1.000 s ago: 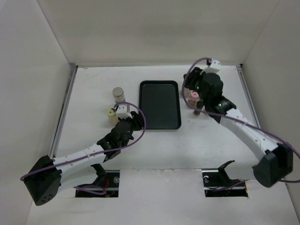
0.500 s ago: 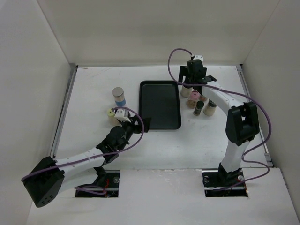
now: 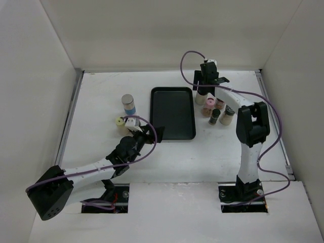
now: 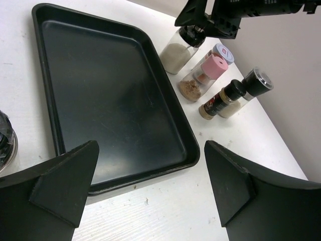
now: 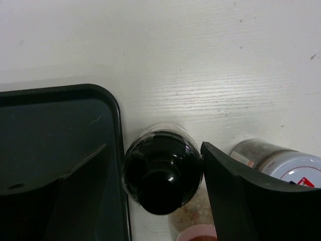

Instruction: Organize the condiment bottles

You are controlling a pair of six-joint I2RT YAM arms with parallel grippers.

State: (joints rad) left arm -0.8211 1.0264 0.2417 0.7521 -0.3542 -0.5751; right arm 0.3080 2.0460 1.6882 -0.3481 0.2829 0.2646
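Right gripper (image 3: 206,85): spread; my fingers flank the black-capped jar (image 5: 160,176), and the gripper sits slightly nearer to it than half a second ago.
Black-capped jar: upright on the desk (image 3: 101,86), just beside the black tray (image 3: 172,112).
Left gripper (image 4: 150,146): spread, wider than before.

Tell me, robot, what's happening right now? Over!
Left tool open, empty, over near edge of tray. Right tool open, straddling black-capped jar. Pink-capped jar crowding close beside it.

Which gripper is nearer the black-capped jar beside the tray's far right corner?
Right. The right gripper straddles the black-capped jar, a finger on each side. The left gripper hangs open at the near left corner of the tray, well away.
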